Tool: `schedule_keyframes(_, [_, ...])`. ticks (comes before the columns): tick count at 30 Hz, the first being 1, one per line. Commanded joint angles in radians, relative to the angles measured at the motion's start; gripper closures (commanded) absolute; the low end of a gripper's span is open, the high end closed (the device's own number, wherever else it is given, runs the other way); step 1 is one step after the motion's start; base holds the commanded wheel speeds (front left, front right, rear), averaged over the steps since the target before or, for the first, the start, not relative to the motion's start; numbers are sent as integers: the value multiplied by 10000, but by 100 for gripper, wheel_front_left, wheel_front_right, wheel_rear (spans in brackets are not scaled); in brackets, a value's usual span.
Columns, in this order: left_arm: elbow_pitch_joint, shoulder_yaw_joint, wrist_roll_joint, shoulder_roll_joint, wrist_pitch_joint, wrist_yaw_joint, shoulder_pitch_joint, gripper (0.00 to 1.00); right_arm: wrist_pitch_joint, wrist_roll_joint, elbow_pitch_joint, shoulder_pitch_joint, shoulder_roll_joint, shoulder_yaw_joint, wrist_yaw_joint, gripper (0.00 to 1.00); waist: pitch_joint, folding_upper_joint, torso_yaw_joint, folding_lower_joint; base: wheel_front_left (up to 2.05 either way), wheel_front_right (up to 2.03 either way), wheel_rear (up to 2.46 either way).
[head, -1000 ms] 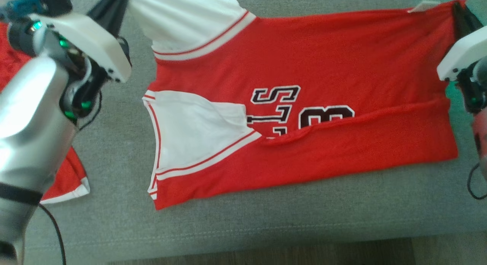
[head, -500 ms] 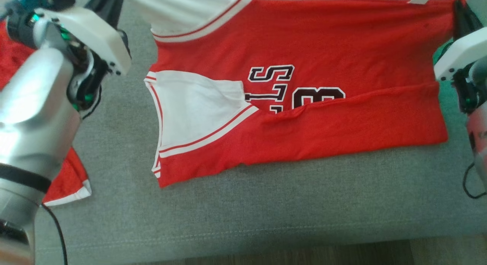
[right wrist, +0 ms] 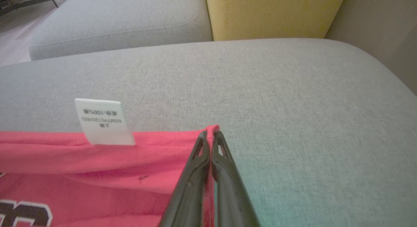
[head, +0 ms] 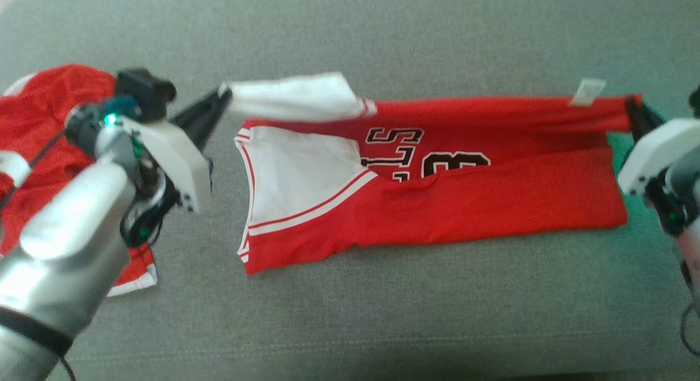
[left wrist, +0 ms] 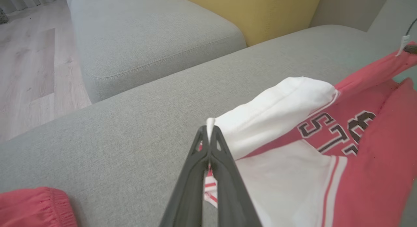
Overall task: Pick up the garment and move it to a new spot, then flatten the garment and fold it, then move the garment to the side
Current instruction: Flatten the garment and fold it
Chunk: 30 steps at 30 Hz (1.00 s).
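Note:
The garment [head: 465, 200] is a red jersey with white panels and dark lettering, spread across the grey sofa seat [head: 383, 315] with its near strip folded over. My left gripper [head: 221, 94] is shut on the white shoulder panel and holds it lifted above the seat; the left wrist view shows its fingers [left wrist: 210, 129] pinching the white cloth [left wrist: 277, 109]. My right gripper [head: 631, 105] is shut on the red far corner by the white label [head: 588, 91]. In the right wrist view the fingers [right wrist: 210, 132] clamp the red edge [right wrist: 97, 165] beside the label [right wrist: 104, 121].
Another red garment [head: 38, 113] is heaped at the left under my left arm, and shows in the left wrist view [left wrist: 32, 205]. A yellow cushion [right wrist: 270, 12] stands at the back. A second grey seat [left wrist: 146, 31] and wooden floor [left wrist: 29, 57] lie beyond.
The head camera has tilted, showing more sofa beyond. Both grippers have drawn the garment's far edge toward the near side, so less of the red front and lettering shows.

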State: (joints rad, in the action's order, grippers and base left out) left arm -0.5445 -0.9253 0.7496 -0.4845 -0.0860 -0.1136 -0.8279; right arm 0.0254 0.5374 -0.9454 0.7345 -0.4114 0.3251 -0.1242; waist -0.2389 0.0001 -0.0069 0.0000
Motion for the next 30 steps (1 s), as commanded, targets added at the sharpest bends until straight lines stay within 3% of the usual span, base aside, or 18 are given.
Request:
schedule_keyframes(1, [382, 354, 26, -559, 90, 82, -171, 100, 167, 206, 439, -208, -351, 236, -65, 100, 263, -1, 42, 0, 0, 0, 0])
schedule_keyframes(13, [3071, -148, 379, -1972, 1472, 810, 1677, 100, 2086, 1520, 2510, -1839, -1688, 1070, -65, 100, 911, -1, -102, 0, 0, 0, 0])
schedule_keyframes(20, [3711, -513, 339, -2219, 1937, 1111, 2217, 100, 2902, 1549, 3274, -2485, -1973, 1352, -65, 100, 944, -1, -181, 0, 0, 0, 0])
schedule_keyframes(21, [3694, -567, 313, -2216, 1964, 1123, 2259, 100, 3024, 1432, 3371, -2569, -2041, 1494, -65, 78, 942, -1, -198, 0, 0, 0, 0])
schedule_keyframes(22, [3650, -595, 297, -2198, 1942, 1142, 2297, 100, 3148, 1408, 3447, -2653, -2082, 1559, -65, 51, 944, -1, -210, 0, 0, 0, 0])
schedule_keyframes(23, [3579, -618, 285, -2166, 1897, 1160, 2340, 100, 3262, 1468, 3509, -2728, -2086, 1558, -65, 0, 966, -1, -226, 0, 0, 0, 0])
schedule_keyframes(25, [3364, -682, 280, -2066, 1800, 1207, 2477, 100, 3585, 1684, 3592, -2904, -2089, 1528, -65, 0, 1089, -1, -265, 0, 0, 0, 0])
schedule_keyframes(26, [3261, -708, 275, -2014, 1753, 1245, 2540, 73, 3739, 1726, 3699, -2982, -2146, 1570, -65, 0, 1141, -1, -283, 0, 0, 0, 0])
schedule_keyframes(27, [3162, -727, 265, -1967, 1707, 1293, 2592, 0, 3859, 1766, 3808, -3047, -2217, 1579, -65, 0, 1195, -1, -299, 0, 0, 0, 0])
schedule_keyframes(30, [2927, -745, 308, -1826, 1569, 1389, 2739, 0, 4175, 1852, 4085, -3219, -2426, 1462, -65, 0, 1427, -1, -324, 0, 0, 0, 0])
